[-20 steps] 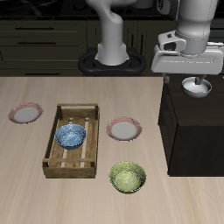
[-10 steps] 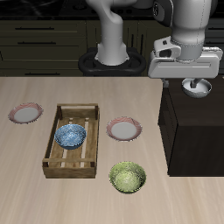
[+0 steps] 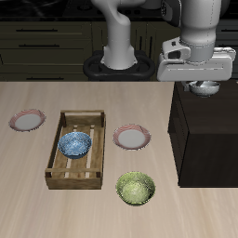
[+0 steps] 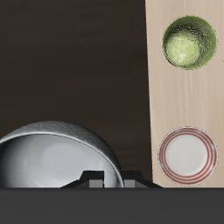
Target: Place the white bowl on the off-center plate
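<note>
Fingers of the gripper [image 3: 206, 85] clasp the rim of the white bowl [image 4: 54, 156] and are lifting it off the dark cabinet [image 3: 206, 139]. Far across the table [image 3: 28, 204] lies the off-center plate [image 3: 27, 120], then the wooden tray [image 3: 78, 149] holding the blue patterned bowl [image 3: 75, 144], a second plate [image 3: 131, 138], and the green speckled bowl [image 3: 136, 189].

White bowl [image 3: 206, 88] under pincer [image 3: 205, 85]

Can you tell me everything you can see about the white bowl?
The white bowl is round, glossy and greyish inside. It is being lifted off the dark cabinet, right below the gripper, which covers part of it from the front. The gripper holds it by the rim. Nothing is inside it.
</note>
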